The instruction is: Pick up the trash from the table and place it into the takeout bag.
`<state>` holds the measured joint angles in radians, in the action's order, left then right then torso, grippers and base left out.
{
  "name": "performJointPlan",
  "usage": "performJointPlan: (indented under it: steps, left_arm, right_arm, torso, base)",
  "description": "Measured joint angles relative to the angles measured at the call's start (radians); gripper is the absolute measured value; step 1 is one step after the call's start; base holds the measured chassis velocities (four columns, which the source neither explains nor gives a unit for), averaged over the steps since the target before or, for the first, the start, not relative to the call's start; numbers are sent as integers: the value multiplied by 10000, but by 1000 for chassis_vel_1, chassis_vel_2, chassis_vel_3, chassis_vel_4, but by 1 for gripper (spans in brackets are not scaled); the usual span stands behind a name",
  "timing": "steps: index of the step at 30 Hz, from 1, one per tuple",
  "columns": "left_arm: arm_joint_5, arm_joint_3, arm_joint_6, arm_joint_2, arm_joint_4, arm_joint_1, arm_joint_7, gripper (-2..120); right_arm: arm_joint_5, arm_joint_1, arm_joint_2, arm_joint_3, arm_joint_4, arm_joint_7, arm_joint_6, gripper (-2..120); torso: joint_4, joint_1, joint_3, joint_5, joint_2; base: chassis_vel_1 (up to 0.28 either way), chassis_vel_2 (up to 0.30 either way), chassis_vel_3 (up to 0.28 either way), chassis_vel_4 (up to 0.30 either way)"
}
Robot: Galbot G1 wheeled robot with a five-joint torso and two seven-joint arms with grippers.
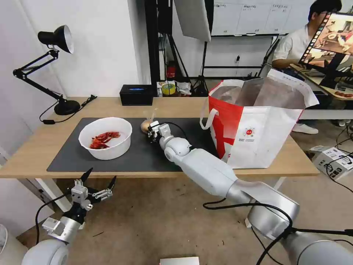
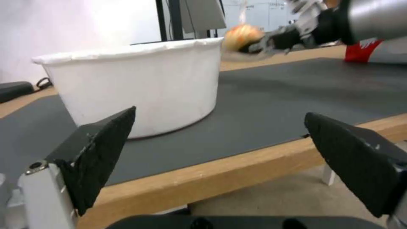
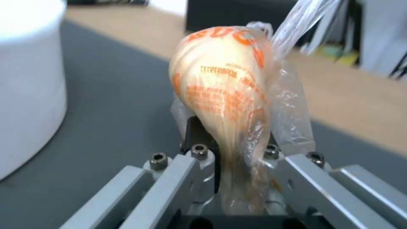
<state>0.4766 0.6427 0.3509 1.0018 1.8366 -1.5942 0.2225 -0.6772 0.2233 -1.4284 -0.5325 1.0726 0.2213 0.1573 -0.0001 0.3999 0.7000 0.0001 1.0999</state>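
My right gripper (image 1: 149,129) is shut on the clear-bagged beige bun (image 1: 145,125), over the dark grey mat (image 1: 147,154) near its middle. In the right wrist view the bun (image 3: 224,86) is squeezed between the pads, its bag tail trailing up. The white round bowl (image 1: 105,137) with red shells sits on the mat to the left of the bun. The red-and-white takeout bag (image 1: 253,125) stands open at the table's (image 1: 33,162) right end. My left gripper (image 1: 99,180) hangs open just in front of the table's front edge, facing the bowl (image 2: 135,89).
A black desk lamp (image 1: 55,70) stands at the table's back left. A black box (image 1: 136,95) sits at the back edge, with tape rolls behind it. A person sits at a desk at the far right. Cables lie on the floor.
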Motion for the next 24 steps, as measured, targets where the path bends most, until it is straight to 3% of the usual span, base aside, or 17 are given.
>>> performJointPlan:
  steps: [6, 17, 24]
  left_arm:
    - [-2, -51, -13, 19, 15, -18, -6, 100]
    - [-43, -166, -115, 24, 146, -39, -49, 100]
    - [-182, -303, -108, 135, 178, -139, -52, 100]
  right_arm:
    - [-89, 737, 1428, 18, 2092, 584, -900, 6]
    - [-21, 1643, 2588, 285, 4467, 1507, -1550, 5]
    - [688, 2333, 3237, 1126, 5711, 1886, -2277, 5]
  torso:
    - [-1, 0, 0, 2, 0]
    - [0, 0, 0, 2, 0]
    - [0, 0, -1, 2, 0]
  base:
    - [0, 0, 0, 0]
    - [0, 0, 0, 0]
    - [0, 0, 0, 0]
